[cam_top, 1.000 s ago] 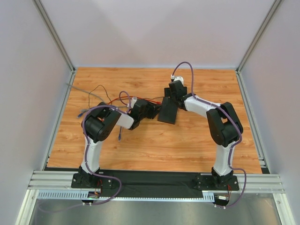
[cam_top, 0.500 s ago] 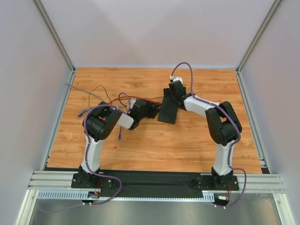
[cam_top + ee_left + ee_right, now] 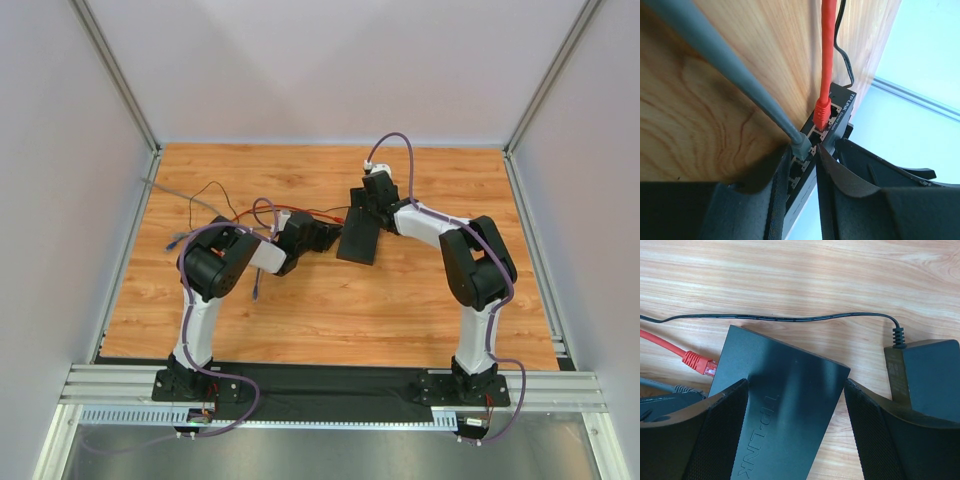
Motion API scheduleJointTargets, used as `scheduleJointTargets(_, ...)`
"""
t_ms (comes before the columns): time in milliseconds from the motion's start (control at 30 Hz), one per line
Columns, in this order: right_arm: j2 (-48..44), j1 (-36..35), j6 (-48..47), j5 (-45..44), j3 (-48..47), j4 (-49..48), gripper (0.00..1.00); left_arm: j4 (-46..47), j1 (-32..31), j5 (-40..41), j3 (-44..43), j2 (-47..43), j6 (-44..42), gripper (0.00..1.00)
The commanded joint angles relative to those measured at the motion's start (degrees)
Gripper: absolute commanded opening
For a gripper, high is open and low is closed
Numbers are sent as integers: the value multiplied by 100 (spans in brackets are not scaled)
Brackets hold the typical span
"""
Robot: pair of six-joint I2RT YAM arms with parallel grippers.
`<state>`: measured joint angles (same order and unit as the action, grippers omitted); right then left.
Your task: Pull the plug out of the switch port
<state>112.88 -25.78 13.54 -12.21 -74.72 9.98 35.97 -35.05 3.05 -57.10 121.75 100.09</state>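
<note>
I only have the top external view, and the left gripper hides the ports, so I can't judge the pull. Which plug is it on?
Observer: The left wrist view shows the left gripper with its fingers close around the gray plug, not the red plug in a neighbouring port.
Operator: Is the gray one out yet?
Observer: Its front end is at a port on the switch. I cannot tell whether it is seated.
Operator: And the right arm?
Observer: The right wrist view shows the right gripper straddling the switch, a finger at each side. Whether they press it is unclear.
</note>
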Motion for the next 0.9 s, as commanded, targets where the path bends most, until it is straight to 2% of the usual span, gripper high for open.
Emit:
scheduleJointTargets(0, 50, 20, -45, 69, -148, -180, 78, -494, 7, 73, -11, 279, -16, 36)
scheduleJointTargets(133, 67, 20, -45, 113, -166, -180, 78, -468, 7, 12, -64, 358, -25, 34)
scheduleJointTargets(267, 76, 20, -53, 104, -175, -163, 78, -301, 7, 20, -12, 375, -42, 25)
scheduleJointTargets(367, 67, 20, -62, 131, -175, -163, 78, -274, 16, 12, 15, 367, -104, 12)
scheduleJointTargets(567, 59, -23, -123, 193, -262, -110, 79, -301, 7, 20, 67, 305, -271, 1)
scheduleJointTargets(867, 577, -366, -519, -458, -1036, 470, 81, -46, 7, 20, 217, 279, -403, 0)
